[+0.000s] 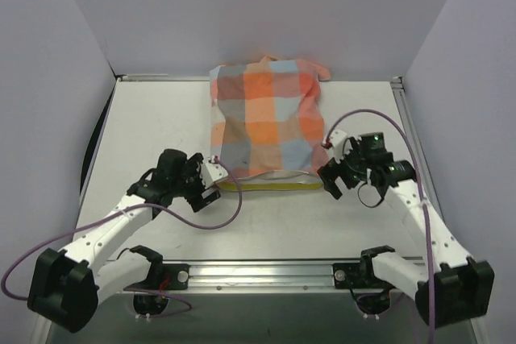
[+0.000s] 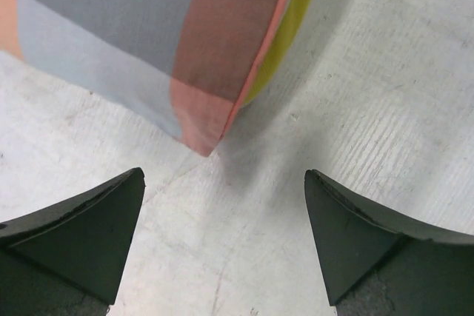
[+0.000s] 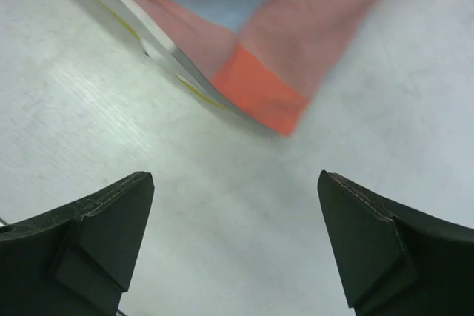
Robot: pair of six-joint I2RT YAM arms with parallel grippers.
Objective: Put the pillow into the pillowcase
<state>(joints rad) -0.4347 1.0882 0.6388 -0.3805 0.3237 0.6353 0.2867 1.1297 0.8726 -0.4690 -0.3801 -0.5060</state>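
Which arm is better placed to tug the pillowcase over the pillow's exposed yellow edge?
Probably left. The left gripper is open with the pillowcase corner just ahead between its fingers, the pillow bulging out there. The right gripper, also open, sits slightly farther off.

Bundle blocked mid-table, with bare lanes to either side

The pillowcase (image 1: pixel 264 122), with the pillow (image 1: pixel 266 187) showing at its near mouth, filled the table (image 1: pixel 153 126) from centre to 12 o'clock, up against the rear edge. Bare tabletop lay free at 9, 3 and 6 o'clock. The left gripper (image 2: pixel 224 172) at 7 and the right gripper (image 3: pixel 235 175) at 4 o'clock flanked the near corners, each spread wide over bare surface. Walls closed 9, 12 and 3.
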